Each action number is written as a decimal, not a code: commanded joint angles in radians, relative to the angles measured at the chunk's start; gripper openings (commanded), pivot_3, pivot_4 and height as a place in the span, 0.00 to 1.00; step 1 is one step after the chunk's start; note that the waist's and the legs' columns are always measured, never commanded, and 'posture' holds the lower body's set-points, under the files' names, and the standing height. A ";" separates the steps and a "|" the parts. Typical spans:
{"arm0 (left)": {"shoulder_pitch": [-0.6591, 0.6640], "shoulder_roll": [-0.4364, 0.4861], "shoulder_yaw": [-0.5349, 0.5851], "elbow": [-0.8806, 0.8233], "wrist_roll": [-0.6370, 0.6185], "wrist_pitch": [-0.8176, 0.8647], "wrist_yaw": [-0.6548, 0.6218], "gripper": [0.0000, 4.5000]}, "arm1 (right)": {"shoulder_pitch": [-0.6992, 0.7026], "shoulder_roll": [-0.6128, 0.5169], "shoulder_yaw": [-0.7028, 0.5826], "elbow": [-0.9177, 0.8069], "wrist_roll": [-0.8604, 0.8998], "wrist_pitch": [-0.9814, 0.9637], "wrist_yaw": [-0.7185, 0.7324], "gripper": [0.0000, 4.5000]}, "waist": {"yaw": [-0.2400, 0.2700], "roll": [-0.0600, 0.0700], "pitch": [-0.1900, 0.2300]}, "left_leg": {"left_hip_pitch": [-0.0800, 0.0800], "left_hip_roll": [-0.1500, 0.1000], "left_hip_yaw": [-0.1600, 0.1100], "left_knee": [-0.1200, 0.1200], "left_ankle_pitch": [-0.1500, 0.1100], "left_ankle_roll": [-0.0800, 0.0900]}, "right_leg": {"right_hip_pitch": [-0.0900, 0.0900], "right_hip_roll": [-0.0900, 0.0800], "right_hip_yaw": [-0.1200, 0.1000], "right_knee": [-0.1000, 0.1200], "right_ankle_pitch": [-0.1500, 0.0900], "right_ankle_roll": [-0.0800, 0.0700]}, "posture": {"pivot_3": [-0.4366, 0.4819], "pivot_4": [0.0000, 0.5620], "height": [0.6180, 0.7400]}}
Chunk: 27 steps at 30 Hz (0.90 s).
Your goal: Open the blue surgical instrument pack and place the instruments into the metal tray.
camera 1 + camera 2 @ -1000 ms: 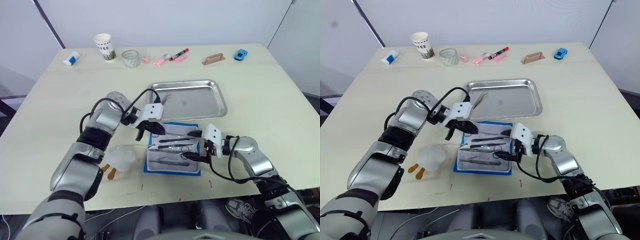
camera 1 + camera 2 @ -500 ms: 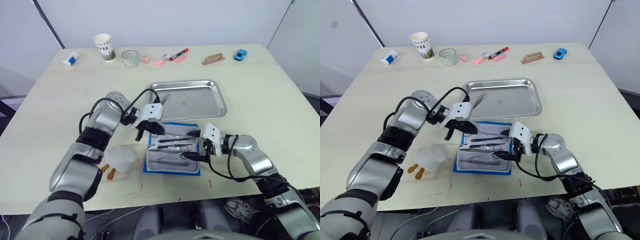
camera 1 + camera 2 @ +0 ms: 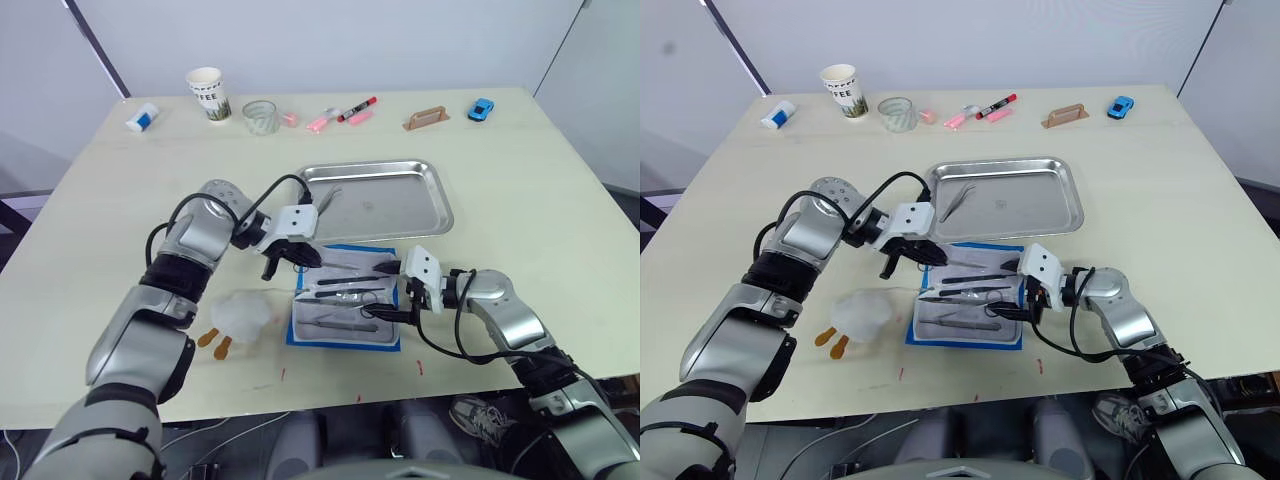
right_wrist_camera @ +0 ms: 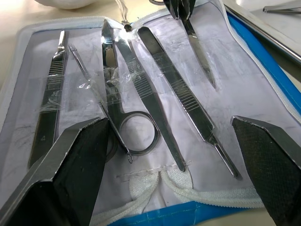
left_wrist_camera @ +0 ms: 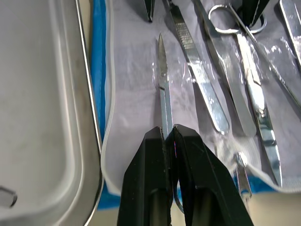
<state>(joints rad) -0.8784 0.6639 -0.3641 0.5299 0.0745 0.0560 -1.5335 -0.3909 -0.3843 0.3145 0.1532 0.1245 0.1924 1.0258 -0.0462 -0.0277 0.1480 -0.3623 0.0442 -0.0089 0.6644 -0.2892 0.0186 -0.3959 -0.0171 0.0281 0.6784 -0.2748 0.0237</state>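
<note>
Silvery slim instrument [image 5: 162,75] pinched in left end effector [image 5: 168,136], right end effector [image 4: 174,141] spread wide, open blue pack [image 3: 345,297]

A robot test lab: pale worktable [image 3: 560,200] against blank white walls [image 3: 330,40], with a paper cup [image 3: 207,93], markers [image 3: 357,108], toy car [image 3: 481,108] as props

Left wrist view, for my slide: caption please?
Left pincer shut on a slim instrument over the open pack's lining.
</note>
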 commanded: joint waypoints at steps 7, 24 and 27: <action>0.012 0.061 0.060 -0.013 -0.054 -0.051 -0.022 0.01 | 0.056 -0.012 0.077 0.110 -0.104 0.066 -0.058 1.00 | 0.000 0.000 0.000 | 0.000 0.000 0.000 0.000 0.000 0.000 | 0.000 0.000 0.000 0.000 0.000 0.000 | 0.48 0.27 1.00; 0.025 0.181 0.131 -0.068 -0.134 0.012 -0.071 0.01 | 0.057 -0.007 0.079 0.116 -0.105 0.050 -0.060 1.00 | 0.001 0.000 0.000 | 0.000 0.001 0.000 0.000 0.000 0.000 | 0.000 0.000 -0.001 0.000 0.000 0.000 | 0.48 0.27 1.00; 0.038 0.173 0.175 -0.157 -0.200 0.142 -0.025 0.01 | 0.058 -0.008 0.079 0.117 -0.105 0.048 -0.059 1.00 | 0.001 0.000 0.000 | 0.000 0.001 0.000 0.000 0.000 0.000 | 0.000 0.000 -0.001 0.000 0.000 0.000 | 0.48 0.27 1.00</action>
<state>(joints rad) -0.8346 0.8302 -0.2365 0.4519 -0.0735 0.1249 -1.5559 -0.3877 -0.3835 0.3149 0.1534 0.1245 0.1889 1.0213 -0.0455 -0.0278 0.1477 -0.3622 0.0451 -0.0093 0.6643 -0.2892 0.0186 -0.3957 -0.0170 0.0273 0.6784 -0.2750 0.0232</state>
